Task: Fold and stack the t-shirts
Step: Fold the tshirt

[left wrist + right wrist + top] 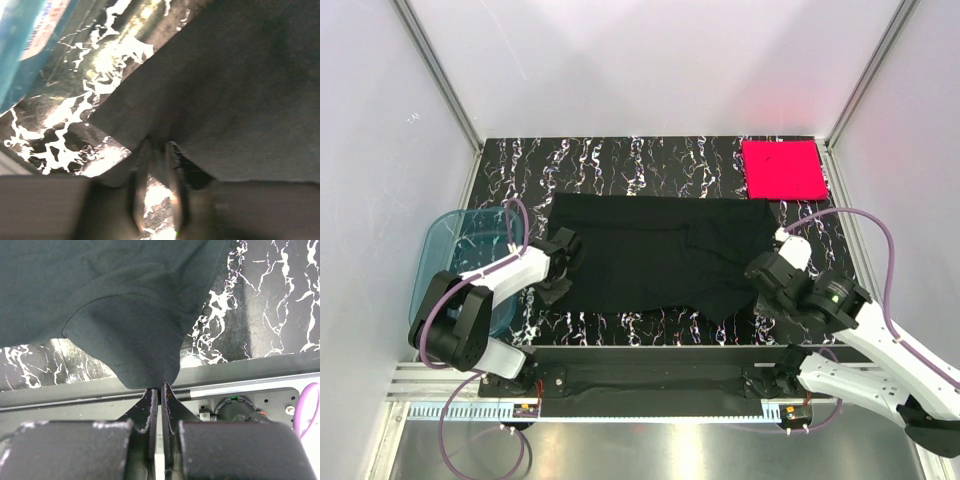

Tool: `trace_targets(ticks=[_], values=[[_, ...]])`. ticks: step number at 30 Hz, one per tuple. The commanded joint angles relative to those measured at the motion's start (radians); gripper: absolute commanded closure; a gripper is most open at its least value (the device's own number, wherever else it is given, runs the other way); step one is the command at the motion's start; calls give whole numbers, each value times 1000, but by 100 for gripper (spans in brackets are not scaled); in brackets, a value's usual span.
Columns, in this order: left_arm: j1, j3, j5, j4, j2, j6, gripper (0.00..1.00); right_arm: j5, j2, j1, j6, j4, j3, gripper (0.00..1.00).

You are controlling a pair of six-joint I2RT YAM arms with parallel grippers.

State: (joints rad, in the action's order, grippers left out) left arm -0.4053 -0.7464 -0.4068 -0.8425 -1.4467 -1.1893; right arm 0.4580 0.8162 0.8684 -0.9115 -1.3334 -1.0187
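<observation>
The black t-shirt (pixel 660 265) lies spread across the marbled table (pixel 620 155). The left gripper (pixel 157 150) pinches its left edge with narrow jaws, and the right gripper (pixel 160 387) clamps its near right corner. The folded pink-red t-shirt (pixel 783 169) sits apart, at the far right corner.

No legible text; label (pixel 46 22) on blue tub (pixel 15 60) too blurred to read.

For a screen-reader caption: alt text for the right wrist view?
The right end effector pinches a drooping fold of the black shirt at the near edge of the marbled table.
</observation>
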Motion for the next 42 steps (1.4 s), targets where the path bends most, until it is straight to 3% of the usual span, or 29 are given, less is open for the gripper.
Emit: trace_targets(ticks=[1,4,8,18,25,31,42], values=[[5,12,25,33,-49,20,84,-11,57,-6,32,32,-40,100],[5,2,19,14,-52,26,100,-24,95,-8,49,54,-49,100],[6,-13,0,-43,-35,42,100,-36,115,-49,91,56,-72,100],[3,-223,-98,-217,-56,176,100,-257,325,-409,405,138,-241,100],[2,-437,-142,-273,-190,327,100,-314,466,-462,483,155,-359,100],[3,-571,-222,-354,-299,352,100,-315,555,-523,516,165,-466,100],[59,-777,-227,-372,-415,431,100,-355,733,-588,563,217,-592,100]])
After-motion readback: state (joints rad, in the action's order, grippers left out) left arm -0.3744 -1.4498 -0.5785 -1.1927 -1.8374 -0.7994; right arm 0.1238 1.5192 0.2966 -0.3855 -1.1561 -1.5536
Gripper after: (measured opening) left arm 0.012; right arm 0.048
